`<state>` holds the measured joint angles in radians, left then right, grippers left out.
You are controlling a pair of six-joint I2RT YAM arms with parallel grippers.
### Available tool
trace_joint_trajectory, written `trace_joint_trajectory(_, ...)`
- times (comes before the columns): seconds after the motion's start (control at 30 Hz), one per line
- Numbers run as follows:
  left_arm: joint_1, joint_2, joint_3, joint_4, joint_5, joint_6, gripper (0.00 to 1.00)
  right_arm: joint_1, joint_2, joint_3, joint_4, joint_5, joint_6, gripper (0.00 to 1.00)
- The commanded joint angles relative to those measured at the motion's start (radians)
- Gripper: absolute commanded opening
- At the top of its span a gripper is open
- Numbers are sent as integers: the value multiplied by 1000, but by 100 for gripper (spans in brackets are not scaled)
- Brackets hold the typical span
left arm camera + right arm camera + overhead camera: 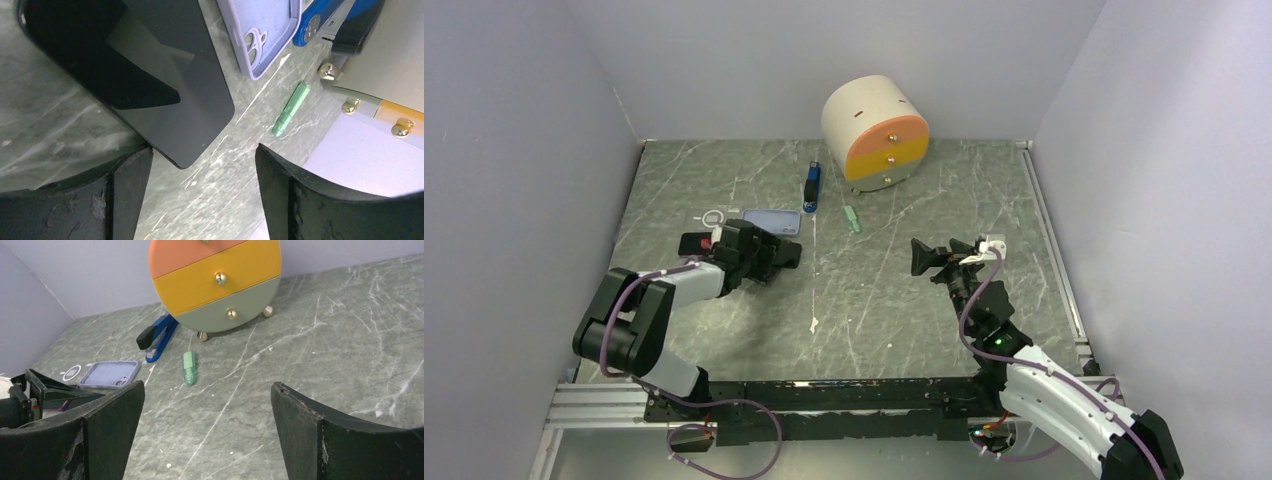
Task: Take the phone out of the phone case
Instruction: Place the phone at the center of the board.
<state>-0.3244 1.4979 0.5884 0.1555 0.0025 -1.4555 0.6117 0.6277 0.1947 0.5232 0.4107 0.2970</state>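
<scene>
The black phone (pixel 140 75) lies flat on the table, screen dark, outside the lavender phone case (pixel 260 35). The case lies empty and open side up just beyond it, camera cut-out showing; it also shows in the top view (pixel 772 220) and the right wrist view (pixel 109 374). My left gripper (pixel 204 170) is open and empty, low over the phone's near corner, its left finger (pixel 127 180) right beside the phone's edge. In the top view the left gripper (pixel 769 255) hides most of the phone. My right gripper (pixel 921 258) is open and empty at mid-right, away from both.
A round drawer unit (pixel 876 133) with orange, yellow and green fronts stands at the back. A blue stapler (pixel 812 187) and a small green piece (pixel 853 219) lie near the case. A white ring (pixel 713 217) lies left of the case.
</scene>
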Motion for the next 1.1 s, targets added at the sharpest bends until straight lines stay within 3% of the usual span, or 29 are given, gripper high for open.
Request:
trace_joint_trajectory(0.0,-1,49,43,-6,-1,37,80,-1,-14,5,36,5,-13,99)
trace_joint_trajectory(0.67,13,18,106,-106,-132,147,84,0,1,6,41,-3,-14,99)
trace_joint_trajectory(1.07,33,70,142,-80,-88,172,85,0,-6,5,35,-3,-16,99)
